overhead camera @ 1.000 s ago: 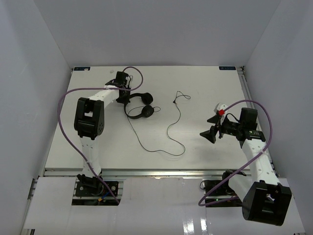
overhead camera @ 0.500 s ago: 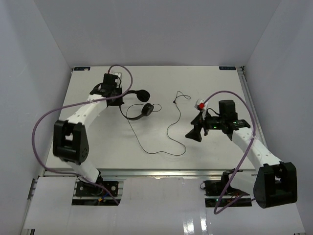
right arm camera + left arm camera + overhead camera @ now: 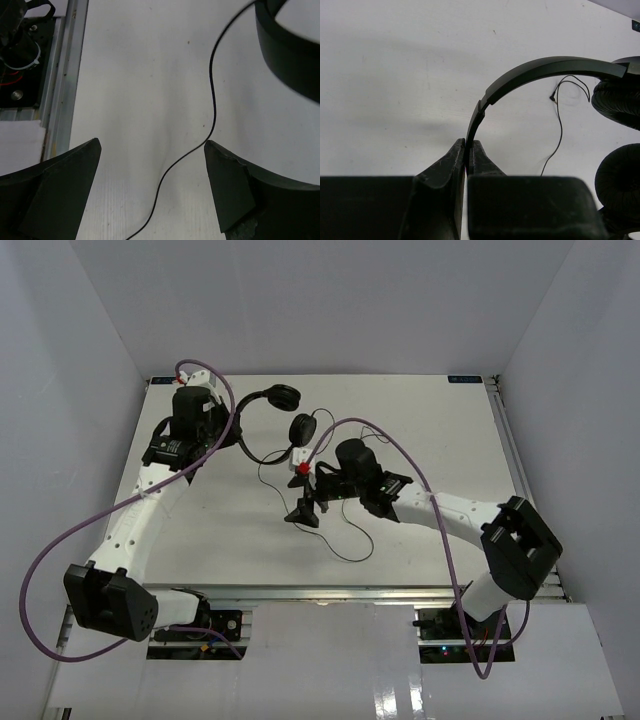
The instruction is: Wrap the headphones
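The black headphones (image 3: 283,395) hang above the table at the back left, both ear cups dangling to the right. My left gripper (image 3: 233,433) is shut on the thin headband (image 3: 540,70), which is pinched between its fingertips (image 3: 468,150). The ear cups (image 3: 620,102) show at the right edge of the left wrist view. The thin black cord (image 3: 350,555) trails down over the table. My right gripper (image 3: 306,502) hovers open low over it. In the right wrist view the cord (image 3: 180,159) crosses the gap of that gripper (image 3: 152,145), untouched.
The white table (image 3: 430,420) is walled on three sides. A metal rail (image 3: 60,100) runs along its near edge. Purple arm cables (image 3: 60,540) loop beside the left arm and over the right arm.
My left gripper has lifted the headphones off the table and drawn them back. My right arm has swung from the right side to the middle, over the cord, staying open.
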Motion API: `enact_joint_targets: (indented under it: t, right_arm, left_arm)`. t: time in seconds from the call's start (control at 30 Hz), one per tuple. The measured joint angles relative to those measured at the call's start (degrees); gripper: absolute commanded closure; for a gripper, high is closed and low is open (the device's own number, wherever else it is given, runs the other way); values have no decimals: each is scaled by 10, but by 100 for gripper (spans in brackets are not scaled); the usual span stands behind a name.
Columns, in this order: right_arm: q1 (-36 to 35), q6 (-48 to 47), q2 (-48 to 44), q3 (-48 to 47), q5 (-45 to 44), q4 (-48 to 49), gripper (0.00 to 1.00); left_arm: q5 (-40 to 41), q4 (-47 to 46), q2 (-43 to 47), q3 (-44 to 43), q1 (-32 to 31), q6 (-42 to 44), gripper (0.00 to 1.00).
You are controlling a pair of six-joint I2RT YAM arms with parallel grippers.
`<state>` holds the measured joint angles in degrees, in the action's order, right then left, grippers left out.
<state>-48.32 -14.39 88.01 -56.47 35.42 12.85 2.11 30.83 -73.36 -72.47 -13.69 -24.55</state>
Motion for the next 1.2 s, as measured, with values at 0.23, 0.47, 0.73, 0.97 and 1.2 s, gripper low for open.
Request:
enact_joint_targets:
  t: [0.23, 0.47, 0.73, 0.97, 1.2]
  right_arm:
    - [-71, -78, 37, -27, -92, 44, 10]
    - [-83, -142, 79, -33, -153, 63, 10]
    - [-98, -174, 113, -40, -237, 92, 6]
    - [-95, -161, 132, -64, -189, 82, 80]
    - [-96, -158, 43, -26, -181, 24, 92]
  left_arm:
    - [-26, 11, 1, 0, 0, -24, 100]
    - [-47, 11, 7, 1, 0, -49, 100]
    - [-59, 11, 31, 1, 1, -69, 100]
    - [-75, 10, 47, 2, 3, -87, 100]
    - [-82, -8, 51, 35, 46, -91, 100]
